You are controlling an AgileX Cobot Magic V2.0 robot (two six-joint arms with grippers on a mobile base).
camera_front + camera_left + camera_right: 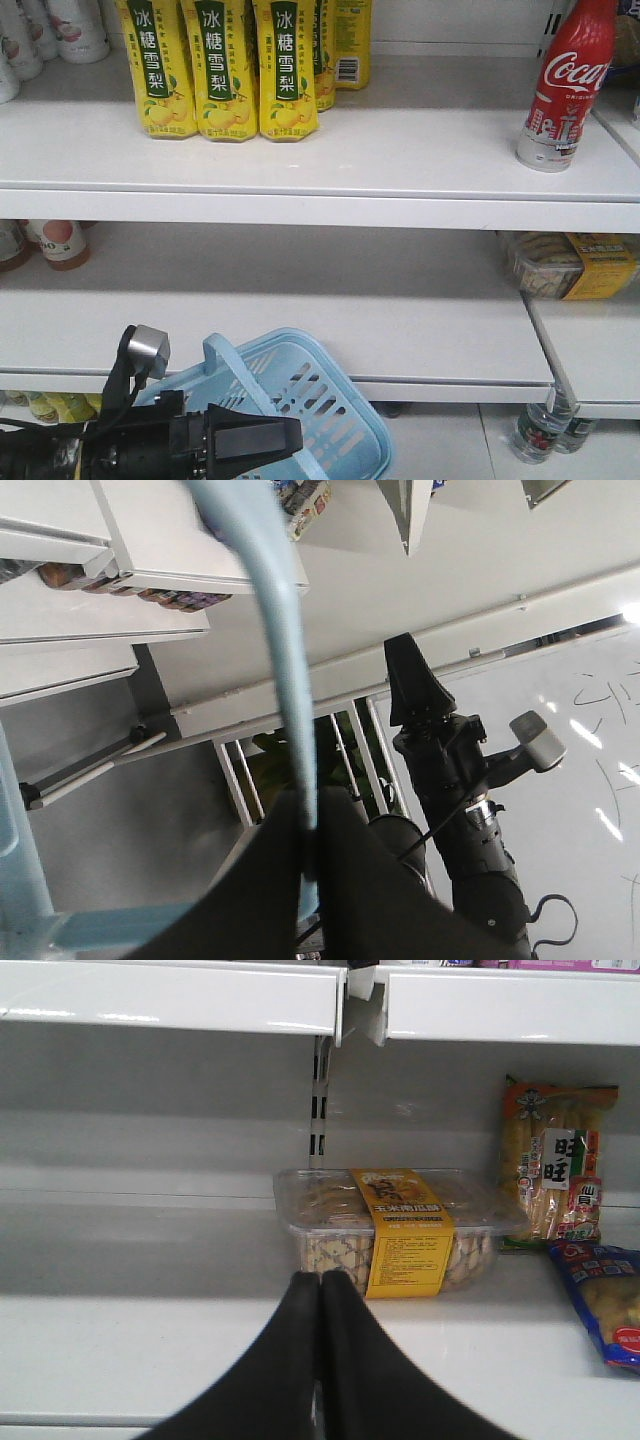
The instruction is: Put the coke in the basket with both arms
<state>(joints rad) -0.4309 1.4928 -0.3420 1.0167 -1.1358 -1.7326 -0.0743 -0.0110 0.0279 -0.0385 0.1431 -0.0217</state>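
**Exterior front-facing view: coke on the upper shelf, basket held low**

The white metal shelving (300, 150) fills the view. The light blue slotted plastic basket (320, 395) hangs tilted below the lower shelf, at bottom centre. A black robot arm (130, 440) crosses in front of the basket; it is the left arm.

The coke (565, 85), a slim red Coca-Cola bottle with white script and a silver base, stands upright at the right end of the upper shelf. It is well apart from the basket and from the yellow drink bottles (225, 70).

Left wrist view: the left gripper (310, 825) is pinching the pale blue hoop handle (285, 660) of the basket.

Right wrist view: the right gripper (320, 1280) has its fingers pressed together and holds nothing. It faces a clear plastic biscuit tray (390, 1225) on the lower shelf, not the coke.

Handling (judgement):
- Wall: probably thin, rigid metal that dents under excess force.
- Surface: smooth and glossy, so likely slippery.
- Stability: tall and narrow, so it tips easily.
- Grip point: the straight body below the narrowing neck, above the silver base.
- The right fingers must spread before the approach.
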